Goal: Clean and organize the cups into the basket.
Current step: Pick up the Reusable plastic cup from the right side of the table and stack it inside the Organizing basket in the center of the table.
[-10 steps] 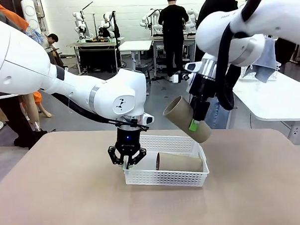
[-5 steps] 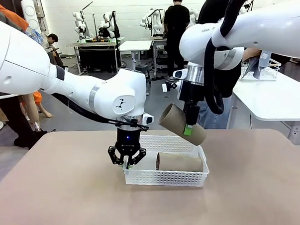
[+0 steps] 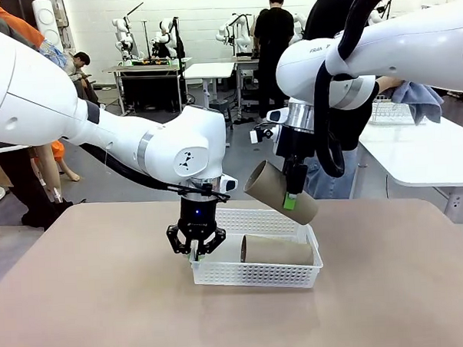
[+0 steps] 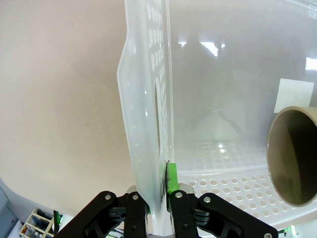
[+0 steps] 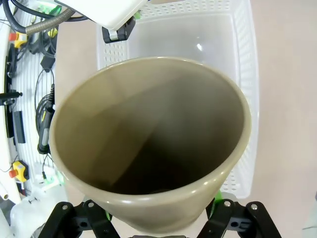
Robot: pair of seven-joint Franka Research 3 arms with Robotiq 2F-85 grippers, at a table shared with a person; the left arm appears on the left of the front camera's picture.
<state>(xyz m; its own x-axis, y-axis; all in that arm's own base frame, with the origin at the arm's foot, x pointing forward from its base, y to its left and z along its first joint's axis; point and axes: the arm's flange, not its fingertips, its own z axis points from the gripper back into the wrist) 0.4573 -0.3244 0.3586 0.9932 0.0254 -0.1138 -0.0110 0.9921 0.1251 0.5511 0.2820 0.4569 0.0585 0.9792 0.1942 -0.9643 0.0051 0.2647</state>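
Note:
A white lattice basket [image 3: 255, 276] sits at mid-table. My left gripper [image 3: 196, 254] is shut on the basket's left wall [image 4: 143, 124], and the green pads [image 4: 171, 177] pinch it. One taupe cup [image 3: 277, 250] lies on its side inside the basket, its mouth [image 4: 292, 153] facing my left gripper. A second taupe cup [image 3: 281, 190] hangs tilted above the basket's back right corner, mouth up and to the left. My right gripper [image 3: 293, 195] is shut on this cup near its base. The right wrist view looks down into the held cup [image 5: 148, 139], with the basket [image 5: 242, 59] below it.
The tan tabletop [image 3: 107, 317] spreads wide around the basket. A person in dark clothes [image 3: 340, 15] stands at the far side behind my right arm, holding a blue-grey cloth [image 3: 416, 100]. A white side table [image 3: 423, 157] with a wire rack [image 3: 389, 111] stands at the right.
My right arm has carried the held cup to the left and a little lower, toward the basket's back; it has been still for the last half second. The left gripper has not moved.

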